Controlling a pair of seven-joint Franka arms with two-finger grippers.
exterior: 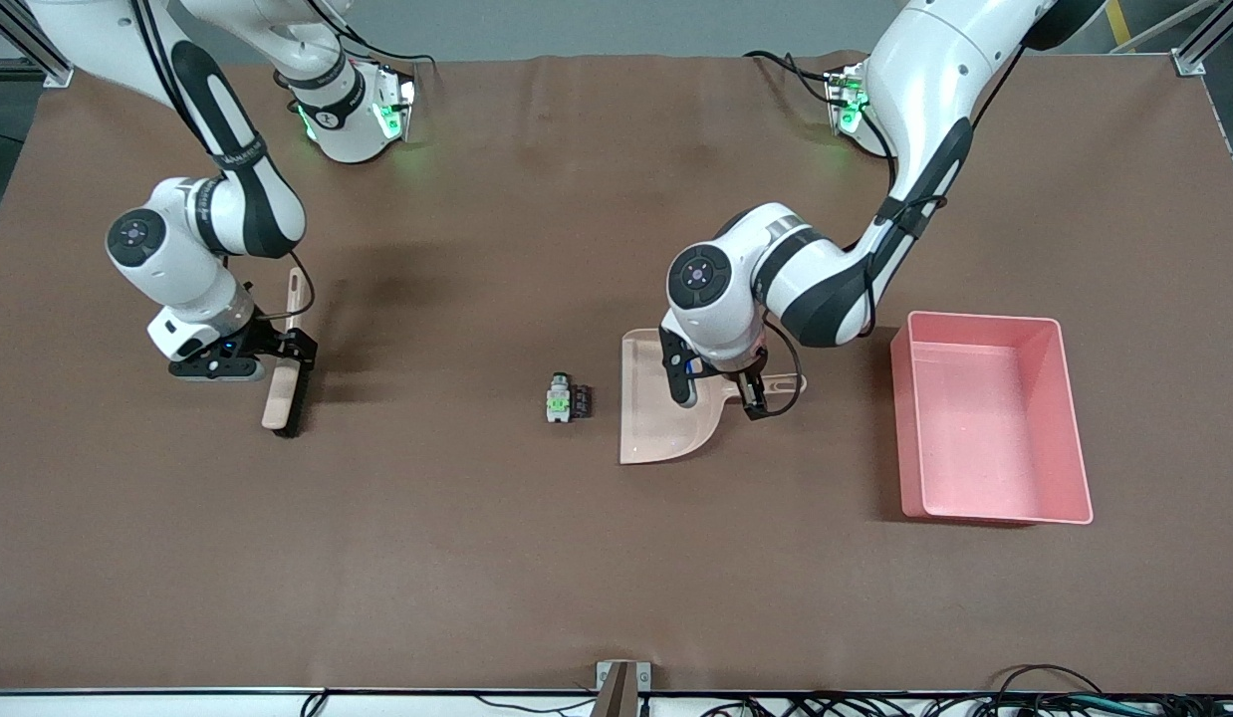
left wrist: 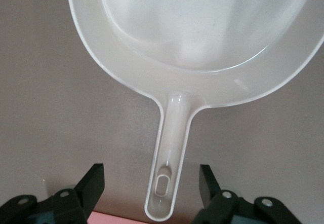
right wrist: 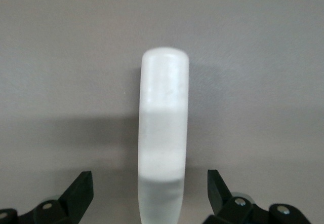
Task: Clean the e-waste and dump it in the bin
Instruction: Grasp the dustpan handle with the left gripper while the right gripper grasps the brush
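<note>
While left claw [left wrist: 152, 183] straddles dustpan handle [left wrist: 169, 148] apart, right claw [right wrist: 151, 188] gapes astride brush [right wrist: 163, 133].

The left arm hides part of the dustpan [exterior: 666, 423] and its handle in the front view. The left wrist view cuts off the pan's wide part. The e-waste [exterior: 567, 400] is too small for detail.

The left claw [exterior: 720, 391] straddles the dustpan [exterior: 656, 418] handle; the e-waste [exterior: 567, 400] lies beside the pan, the bin [exterior: 1070, 418] toward the left arm's end.
</note>
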